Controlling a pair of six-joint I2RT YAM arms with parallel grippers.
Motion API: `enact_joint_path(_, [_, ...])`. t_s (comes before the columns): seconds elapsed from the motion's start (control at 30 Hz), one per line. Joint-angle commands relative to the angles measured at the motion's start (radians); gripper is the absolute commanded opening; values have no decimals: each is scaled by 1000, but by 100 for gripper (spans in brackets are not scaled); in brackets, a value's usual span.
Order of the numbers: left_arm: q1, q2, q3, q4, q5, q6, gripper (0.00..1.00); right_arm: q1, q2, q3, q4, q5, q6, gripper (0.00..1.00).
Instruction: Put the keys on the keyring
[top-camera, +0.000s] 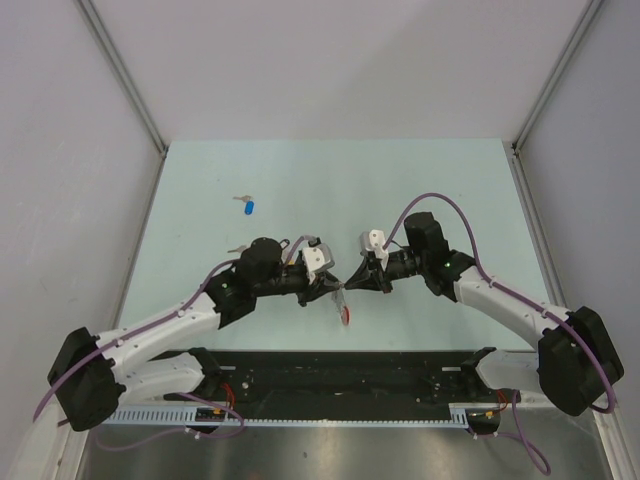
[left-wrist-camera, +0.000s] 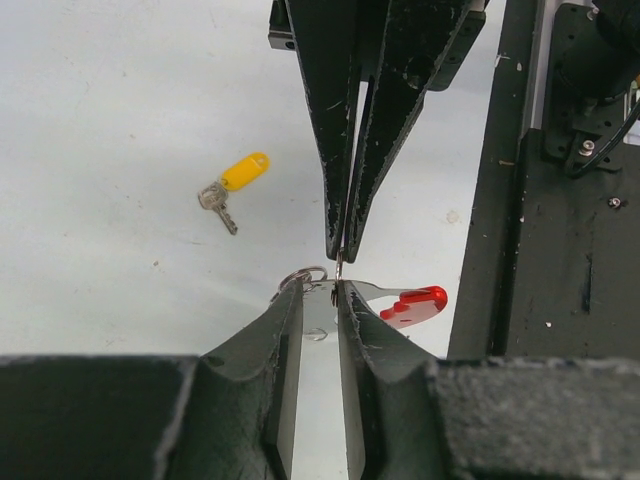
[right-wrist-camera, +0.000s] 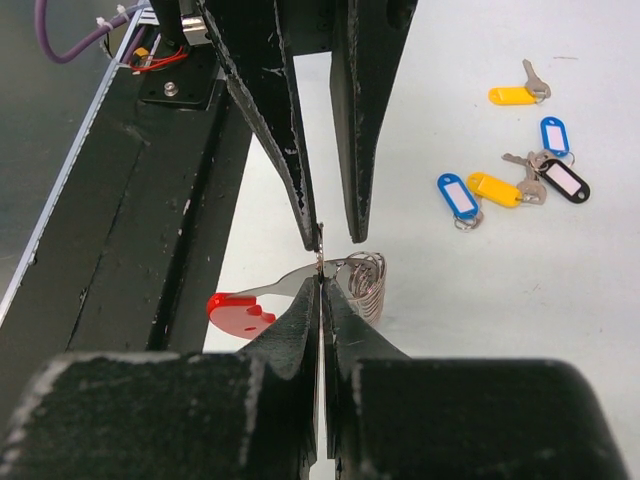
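"Where's the keyring (right-wrist-camera: 238, 312)?"

"Between the two arms' tips. It has a red plastic arc, a flat silver strip and a coiled grey loop. The right end effector (left-wrist-camera: 340, 245) is pinched tight on its thin wire."

"And the left end effector (right-wrist-camera: 332, 236)?"

"Fingers apart, tips right at the keyring. The keys (right-wrist-camera: 495, 188), tagged blue, yellow and black, lie on the counter (right-wrist-camera: 480, 300), well apart from the keyring."

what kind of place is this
Probably a robotics lab cell: a pale table boxed in by grey panels, left arm and right arm bolted at its edge, keys and a keyring as props.
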Motion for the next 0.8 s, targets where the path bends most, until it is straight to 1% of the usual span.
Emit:
enact_joint_path(0.0, [-9,11,48,-8,8,22,23,8,3,48,10,-5,-14,0])
enact_joint_path(0.23, [-9,12,52,-17,5,23,18,9,3,51,9,-5,-14,0])
enact_joint_path(0.5, [-14,35,69,-33,10,25,17,11,4,51,11,1,-15,0])
enact_joint_path(0.53, [-14,35,68,-33,8,26,15,11,6,52,11,1,-15,0])
enact_joint_path(0.57, [-15,35,68,-33,5,26,10,13,7,52,9,2,-15,0])
enact_joint_path(0.63, [-15,32,63,-23,1,25,5,14,9,55,11,5,-14,0])
enact_joint_path(0.67, [-15,29,62,-20,-4,26,0,13,6,55,9,9,-11,0])
enact_joint_path(0.77, [-15,20,54,-17,-24,25,0,13,4,55,15,31,34,0])
